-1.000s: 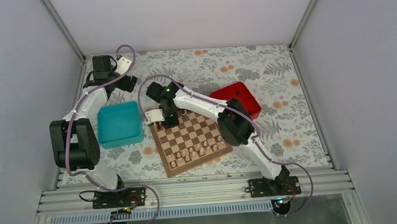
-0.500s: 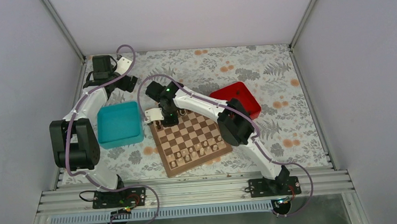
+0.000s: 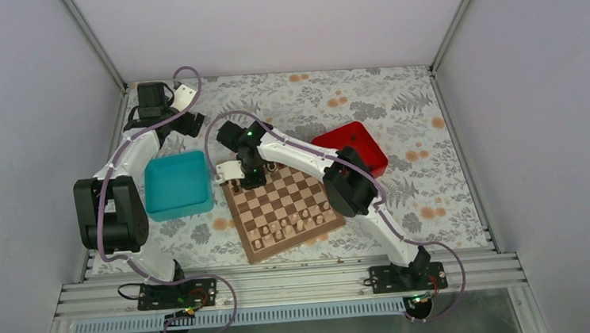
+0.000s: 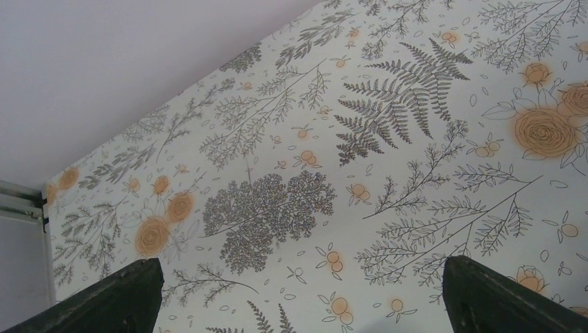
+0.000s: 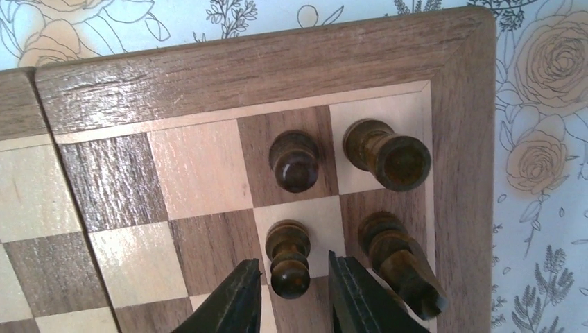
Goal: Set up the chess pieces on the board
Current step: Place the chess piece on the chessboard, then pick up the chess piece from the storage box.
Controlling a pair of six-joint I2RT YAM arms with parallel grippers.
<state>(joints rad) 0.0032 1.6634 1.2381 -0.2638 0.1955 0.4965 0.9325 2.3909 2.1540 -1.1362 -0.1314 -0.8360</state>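
Note:
The board lies tilted at mid table; its far left corner fills the right wrist view. Several dark brown chess pieces stand in that corner: a pawn, a rook, a second pawn and a taller piece. My right gripper hangs over this corner, jaws open on either side of the second pawn with a small gap each side. My left gripper is open and empty over the floral cloth at the far left.
Pale cream chessmen stand in the board's near rows. A teal tray sits left of the board and a red tray behind its right side. The side walls stand close to the cloth's edges.
My right gripper has shifted very slightly over the board's far left corner. The left arm has not moved.

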